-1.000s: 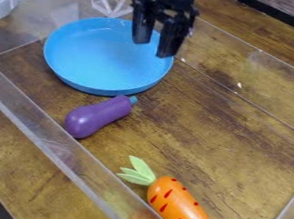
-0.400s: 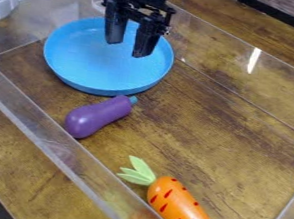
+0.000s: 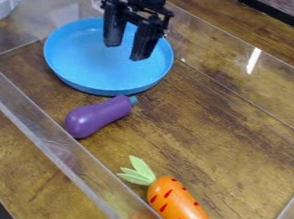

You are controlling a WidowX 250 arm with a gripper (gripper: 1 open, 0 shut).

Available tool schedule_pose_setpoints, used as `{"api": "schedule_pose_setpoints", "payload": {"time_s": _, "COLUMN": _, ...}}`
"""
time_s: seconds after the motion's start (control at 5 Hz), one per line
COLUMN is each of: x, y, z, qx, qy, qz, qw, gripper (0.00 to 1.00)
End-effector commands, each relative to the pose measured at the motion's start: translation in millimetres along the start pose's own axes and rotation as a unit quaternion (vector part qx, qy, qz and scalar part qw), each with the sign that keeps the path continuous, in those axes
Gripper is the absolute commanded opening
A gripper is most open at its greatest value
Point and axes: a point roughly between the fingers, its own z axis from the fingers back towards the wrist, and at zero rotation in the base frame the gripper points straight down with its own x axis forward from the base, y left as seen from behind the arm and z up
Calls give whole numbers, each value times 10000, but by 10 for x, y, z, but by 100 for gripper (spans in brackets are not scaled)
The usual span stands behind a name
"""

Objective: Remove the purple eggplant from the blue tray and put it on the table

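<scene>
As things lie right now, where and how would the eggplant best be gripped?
Probably across its plump purple middle, coming from above with a fingertip on each long side. The eggplant lies on its side on the table, long and narrow, so its width should be the easier span. The stem end points toward the blue tray, and the clear wall runs close by the rounded end, so a straight descent looks safer.

Colours: glossy purple toy eggplant (image 3: 94, 119) with teal stem cap, plain bright blue round plastic tray (image 3: 81, 61), red-flecked orange toy carrot (image 3: 183, 213) with pale green leaves, dark-streaked brown wood-grain table (image 3: 229, 122).
</scene>
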Motion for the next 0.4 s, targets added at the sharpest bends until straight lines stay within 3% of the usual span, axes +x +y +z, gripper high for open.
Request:
{"api": "schedule_pose_setpoints", "payload": {"time_s": 0.0, "x": -108, "y": 30, "z": 206, "qx": 112, "qy": -537, "qz": -238, "qw": 9982, "gripper": 100}}
{"api": "schedule_pose_setpoints", "payload": {"time_s": 0.2, "x": -198, "y": -11, "z": 165, "qx": 88, "qy": -589, "qz": -192, "qw": 9980, "gripper": 100}}
